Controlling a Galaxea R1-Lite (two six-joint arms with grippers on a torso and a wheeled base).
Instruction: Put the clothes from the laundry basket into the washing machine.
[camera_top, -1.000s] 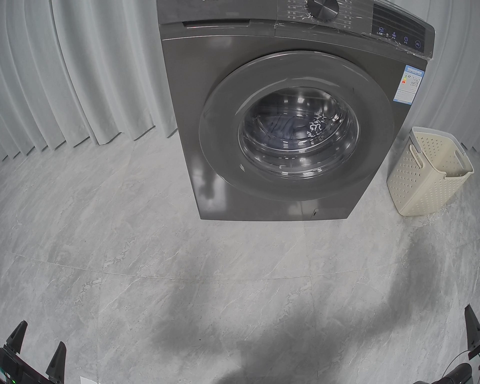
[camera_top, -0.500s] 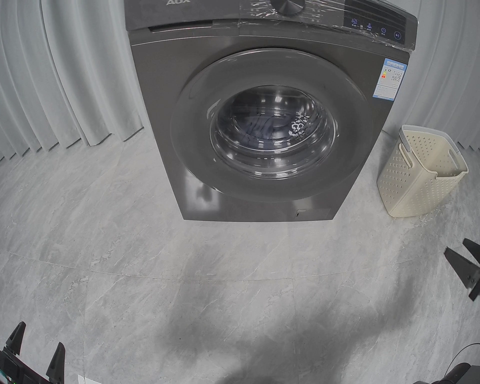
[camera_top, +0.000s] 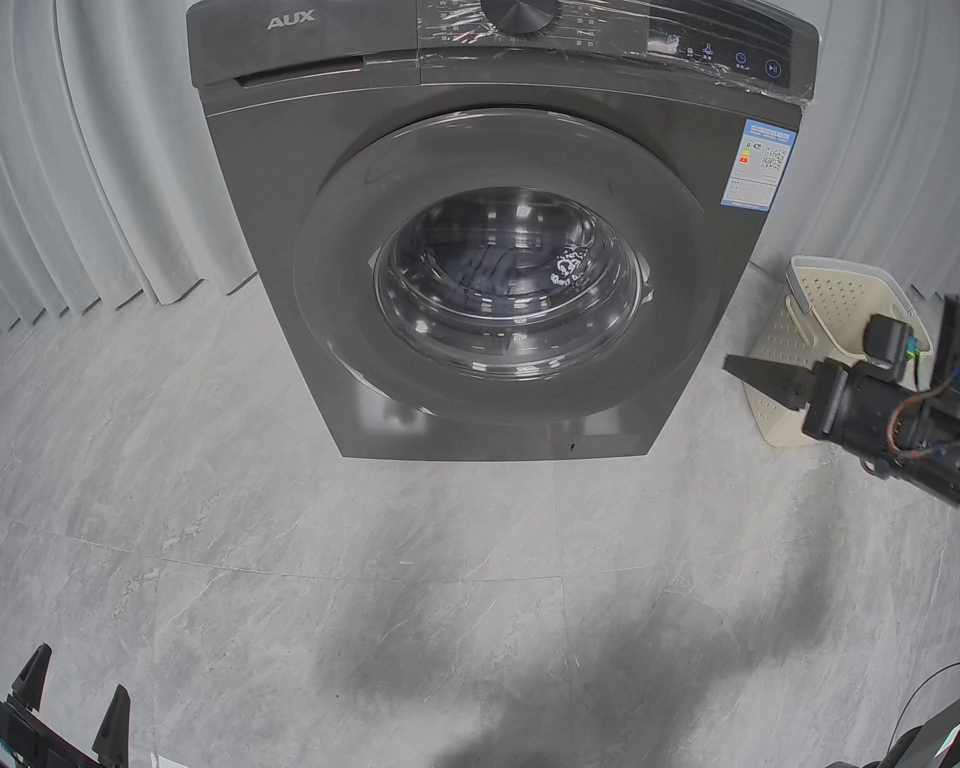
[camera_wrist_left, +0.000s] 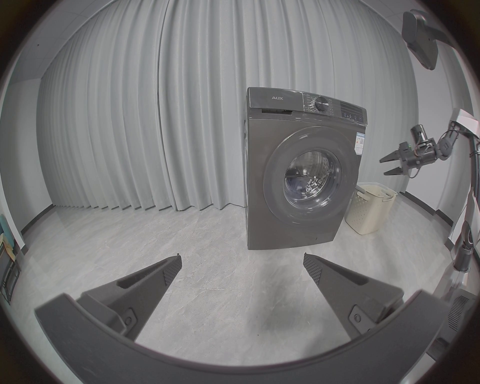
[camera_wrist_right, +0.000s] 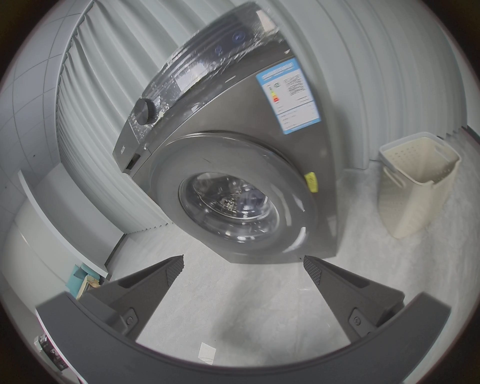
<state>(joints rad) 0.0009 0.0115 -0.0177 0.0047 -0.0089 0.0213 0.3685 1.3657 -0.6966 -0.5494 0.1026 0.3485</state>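
Note:
The grey washing machine (camera_top: 500, 250) stands ahead with its round door (camera_top: 505, 280) shut. Dark blue cloth with white print (camera_top: 500, 265) shows through the glass. The cream laundry basket (camera_top: 850, 300) sits on the floor to the machine's right, and no clothes show above its rim (camera_wrist_right: 417, 147). My right gripper (camera_top: 740, 368) hangs open in front of the basket, at the machine's lower right corner, pointing toward the machine (camera_wrist_right: 235, 165). My left gripper (camera_top: 70, 695) is low at the near left, open and holding nothing, well back from the machine (camera_wrist_left: 300, 175).
Pale curtains (camera_top: 120, 150) hang behind and on both sides of the machine. Grey tiled floor (camera_top: 400, 600) stretches open between me and the door. A small white scrap (camera_wrist_right: 206, 352) lies on the floor beside the left gripper.
The whole head view has shifted, so the camera moved, bringing the machine nearer. My right arm moved from the lower right edge to in front of the basket. The left gripper moved along with the camera.

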